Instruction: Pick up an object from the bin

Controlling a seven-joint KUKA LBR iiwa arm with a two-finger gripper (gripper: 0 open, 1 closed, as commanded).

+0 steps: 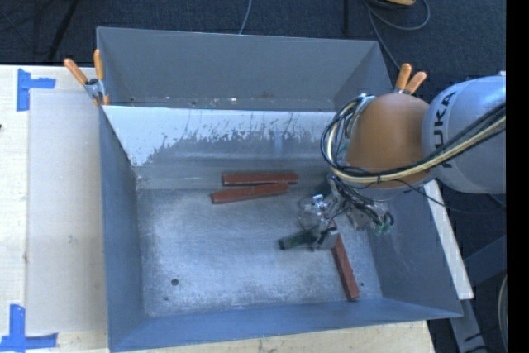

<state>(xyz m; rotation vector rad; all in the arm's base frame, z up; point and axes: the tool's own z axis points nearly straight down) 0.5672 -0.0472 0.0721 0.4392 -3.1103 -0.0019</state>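
Note:
My gripper (317, 219) is low in the right half of the bin, under the orange wrist cover. Right beside it, to the front right, a reddish-brown flat stick (345, 267) lies on the floor, with its upper end close to the gripper's tip. A short dark piece (295, 242) juts out to the left at the gripper's lower end. I cannot tell whether it is a loose thing or part of the gripper. Nothing shows clearly as being held.
Two more reddish-brown sticks lie side by side toward the back middle of the bin, the upper stick (259, 178) and the lower stick (250, 193). The arm and its cables overhang the bin's right wall.

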